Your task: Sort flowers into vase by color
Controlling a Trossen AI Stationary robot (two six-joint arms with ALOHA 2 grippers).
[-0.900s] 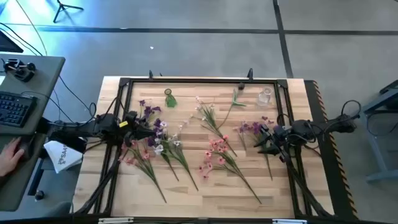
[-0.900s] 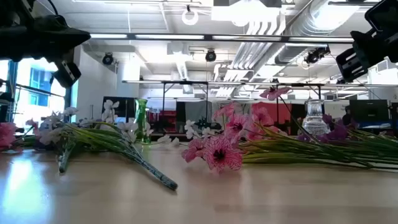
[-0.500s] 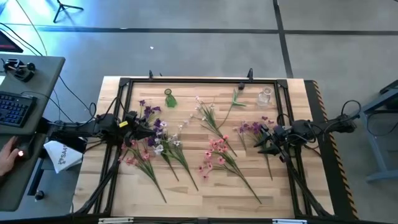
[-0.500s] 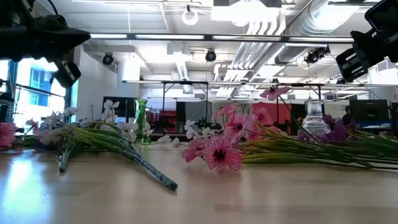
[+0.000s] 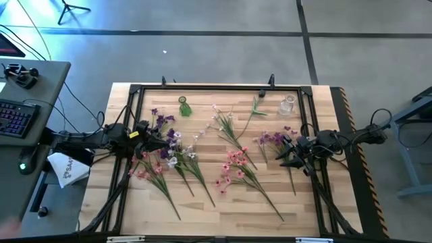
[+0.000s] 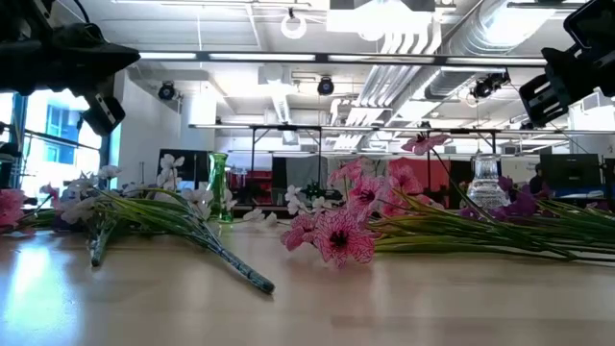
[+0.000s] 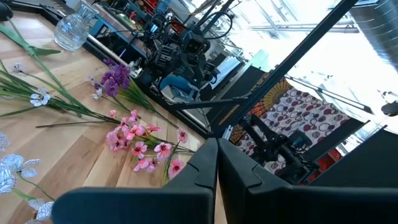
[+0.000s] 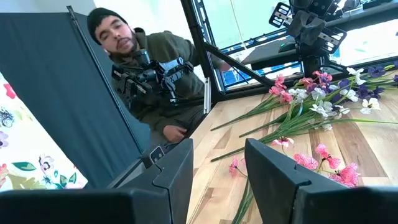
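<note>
Mostly flowers (image 5: 236,169) strewn across wood table (image 5: 304,202), workshop bkgd.

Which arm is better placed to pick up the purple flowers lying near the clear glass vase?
Right. The right gripper, fingers open, hovers beside the purple flowers near the clear glass vase. The left gripper, fingers shut, sits across the table.

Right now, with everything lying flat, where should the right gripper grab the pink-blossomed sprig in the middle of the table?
Probably mid-stem. The pink-blossomed sprig lies flat, its green stem running bare toward the table's near edge. The right gripper, open, could descend from above, fingers straddling the stem.
</note>
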